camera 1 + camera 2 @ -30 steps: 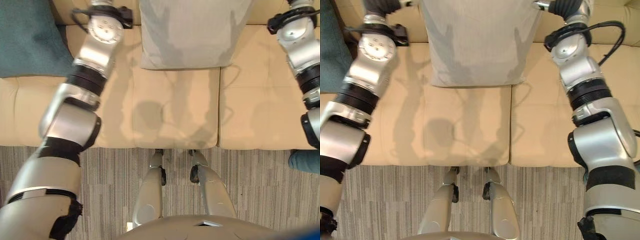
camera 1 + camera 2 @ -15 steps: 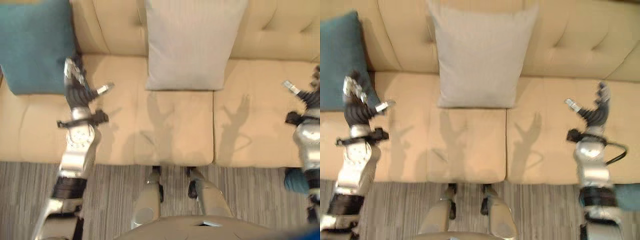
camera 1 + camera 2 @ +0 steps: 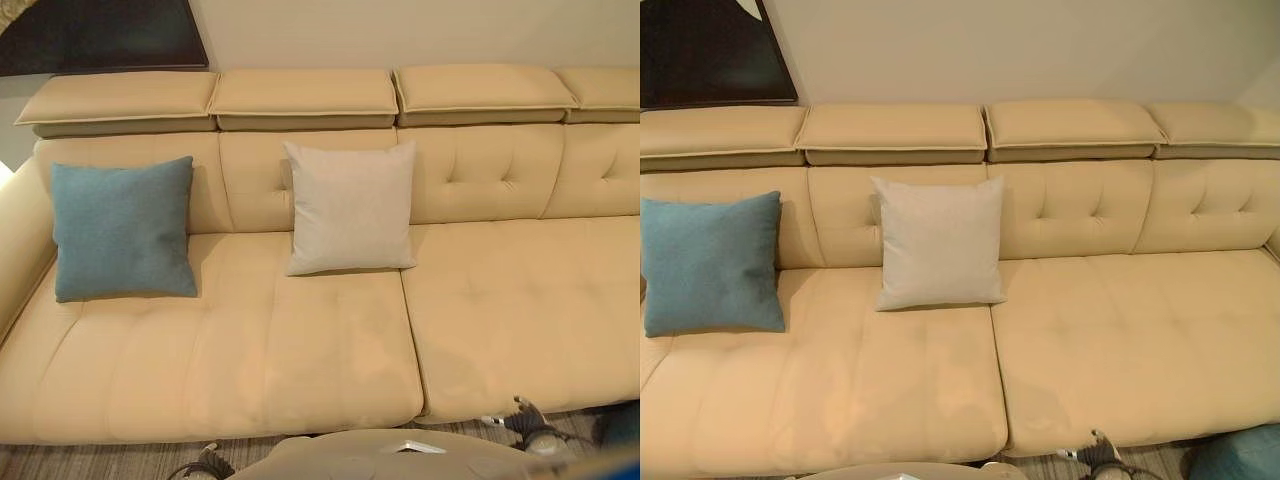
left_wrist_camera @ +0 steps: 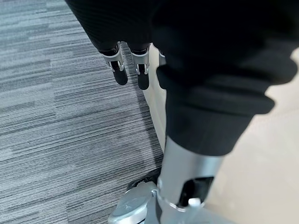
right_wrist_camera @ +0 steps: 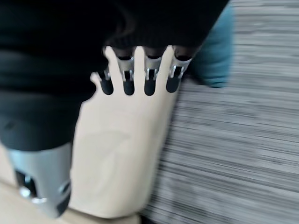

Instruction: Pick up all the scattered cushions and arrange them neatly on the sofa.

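Beige sofa (image 3: 300, 370) bearing teal cushion (image 3: 122, 229), grey cushion (image 3: 349, 207); seemingly another on carpet (image 3: 1238, 456).

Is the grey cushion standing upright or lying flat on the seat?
Upright: the grey cushion stands on its lower edge on the seat, leaning against the sofa backrest.

sofa (image 3: 300, 360): cream-beige, plain | cushion L (image 3: 122, 229): teal-blue, plain | cushion mid (image 3: 350, 207): pale grey, plain | floor cushion (image 5: 214, 51): teal | carpet (image 4: 60, 130): grey, thin dk/lt stripes | wall (image 3: 1020, 45): off-white
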